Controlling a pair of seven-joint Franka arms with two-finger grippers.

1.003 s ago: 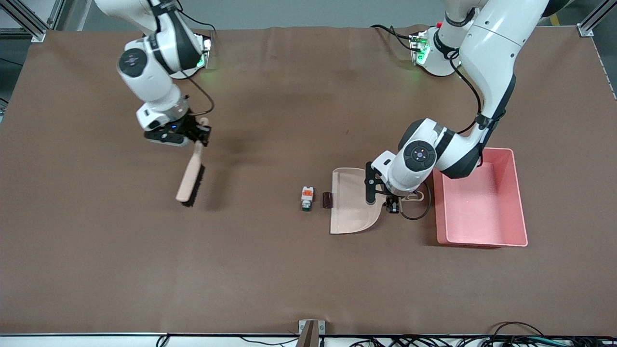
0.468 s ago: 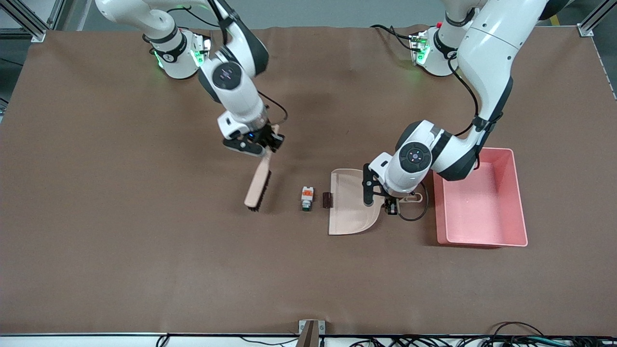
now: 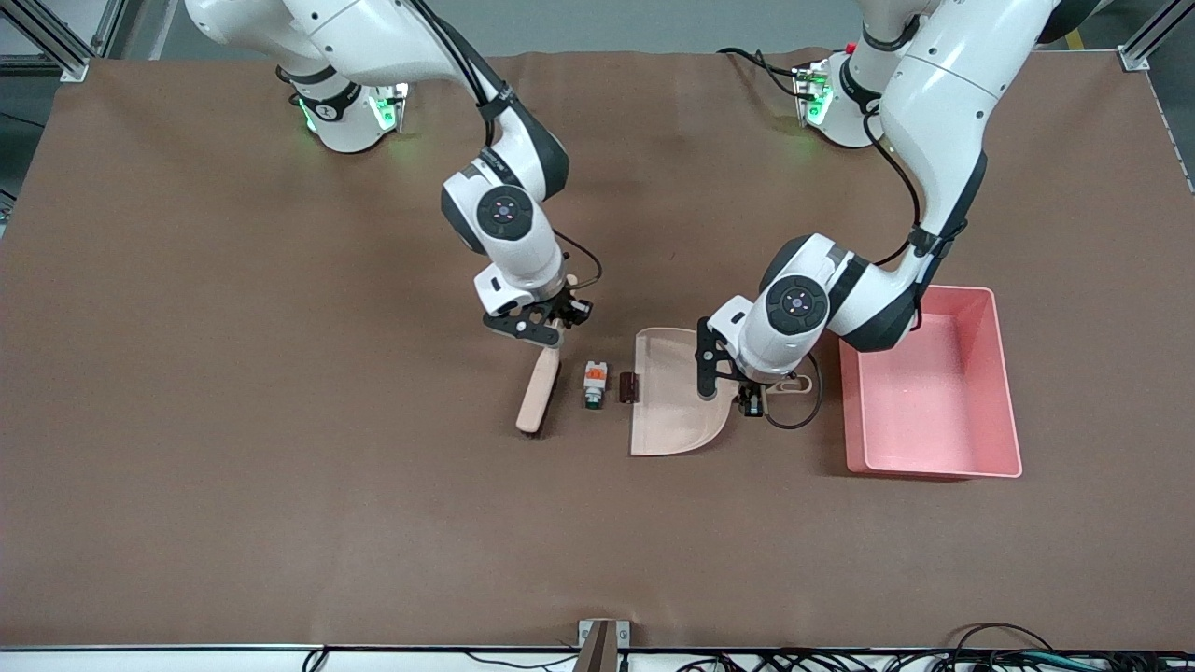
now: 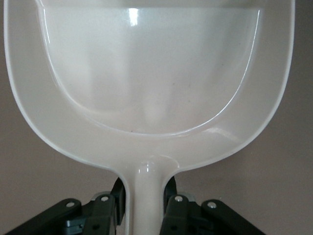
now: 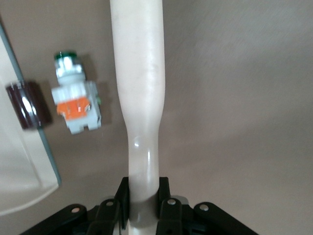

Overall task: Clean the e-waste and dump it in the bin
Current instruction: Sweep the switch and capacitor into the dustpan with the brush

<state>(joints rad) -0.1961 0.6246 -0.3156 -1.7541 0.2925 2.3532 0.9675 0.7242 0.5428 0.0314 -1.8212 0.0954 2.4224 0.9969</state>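
The e-waste lies mid-table: a white block with orange and green parts and a dark brown block at the lip of the beige dustpan. My left gripper is shut on the dustpan's handle. My right gripper is shut on the handle of a beige brush, which is low beside the white block, toward the right arm's end. The pink bin stands beside the dustpan, toward the left arm's end.
A brown mat covers the whole table. A cable loops by the dustpan's handle. A small metal bracket sits at the table's edge nearest the front camera.
My right arm has swung the brush from the right arm's end of the table to just beside the white block and lowered it. The dustpan has slid slightly toward the brown block.
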